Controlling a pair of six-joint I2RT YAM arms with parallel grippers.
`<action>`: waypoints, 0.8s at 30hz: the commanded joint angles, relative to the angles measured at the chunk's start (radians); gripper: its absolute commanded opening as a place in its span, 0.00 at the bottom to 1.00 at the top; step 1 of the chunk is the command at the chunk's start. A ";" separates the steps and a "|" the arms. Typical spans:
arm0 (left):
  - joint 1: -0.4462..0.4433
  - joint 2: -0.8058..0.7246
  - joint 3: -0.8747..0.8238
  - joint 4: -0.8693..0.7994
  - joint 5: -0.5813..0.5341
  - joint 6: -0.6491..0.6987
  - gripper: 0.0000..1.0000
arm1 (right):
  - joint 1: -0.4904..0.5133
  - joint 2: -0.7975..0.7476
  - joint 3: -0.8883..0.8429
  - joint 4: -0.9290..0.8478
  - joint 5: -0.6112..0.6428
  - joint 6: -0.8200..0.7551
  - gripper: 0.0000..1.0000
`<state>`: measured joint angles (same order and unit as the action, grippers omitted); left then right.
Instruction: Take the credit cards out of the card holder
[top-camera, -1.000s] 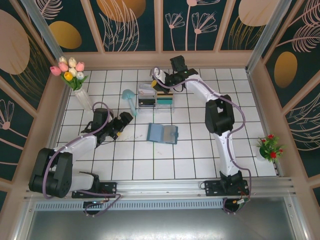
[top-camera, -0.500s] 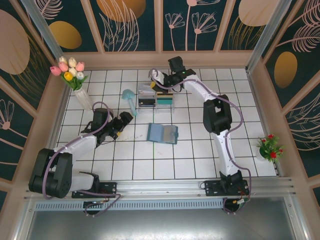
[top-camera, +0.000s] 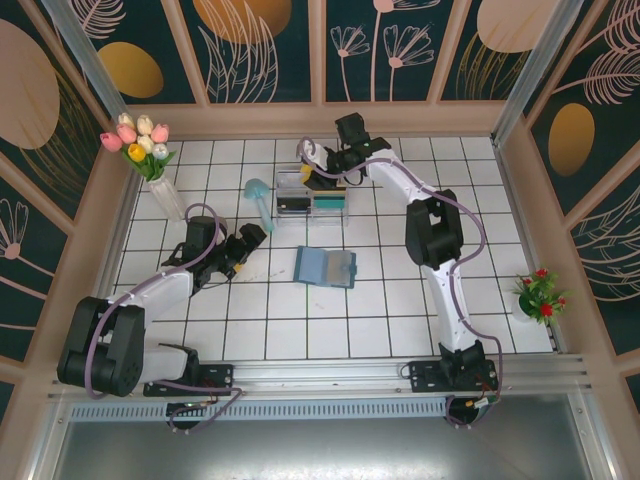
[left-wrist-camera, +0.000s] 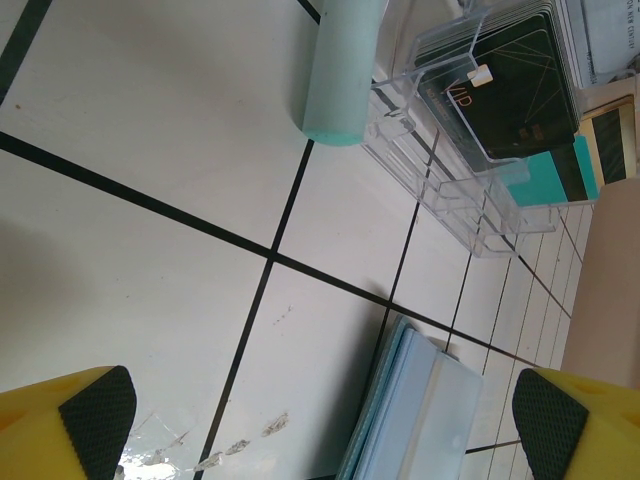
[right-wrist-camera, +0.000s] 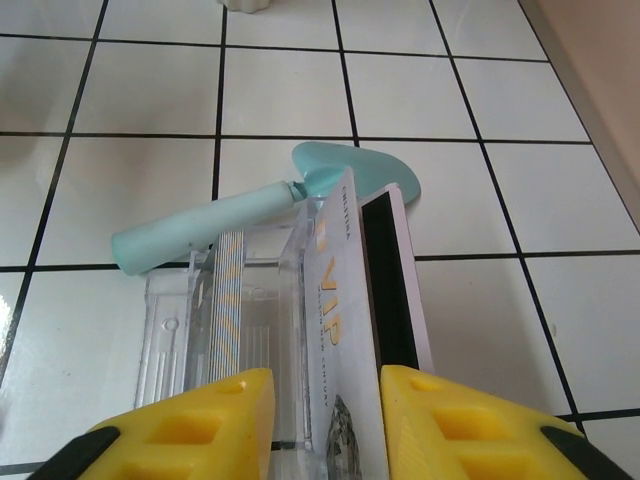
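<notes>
White-tiled table (top-camera: 300, 320): right gripper (right-wrist-camera: 328, 385) straddles upright cards (right-wrist-camera: 340, 300) in the clear box (right-wrist-camera: 180, 330), jaws slightly parted, hold uncertain; left gripper (left-wrist-camera: 320, 420) gapes empty. Cards likely light, stiff, slick; pinch flat faces.

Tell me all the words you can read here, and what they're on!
"VIP": gold letters on the white card, upright in the clear box.
"VIP": gold letters on the dark card in that box.
Smaller print on the white card: too small to read.

Reads "VIP" in gold on the white card (right-wrist-camera: 335, 330) — and again on the dark card (left-wrist-camera: 500, 90) in the clear box (left-wrist-camera: 440, 190); smaller print illegible.
</notes>
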<state>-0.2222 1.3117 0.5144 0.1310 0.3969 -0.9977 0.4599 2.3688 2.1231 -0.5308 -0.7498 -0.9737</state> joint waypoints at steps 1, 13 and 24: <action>0.005 -0.018 0.006 0.025 0.017 0.022 0.98 | 0.002 -0.083 0.023 0.013 -0.022 0.035 0.37; 0.004 -0.063 0.033 -0.066 0.008 0.110 0.99 | 0.015 -0.359 -0.261 0.239 0.111 0.370 0.43; -0.045 -0.109 0.030 -0.073 -0.009 0.135 0.98 | 0.068 -0.807 -0.838 0.506 0.514 1.142 0.45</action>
<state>-0.2413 1.2198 0.5220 0.0837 0.3920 -0.8940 0.5282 1.6627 1.3861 -0.0956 -0.3737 -0.1459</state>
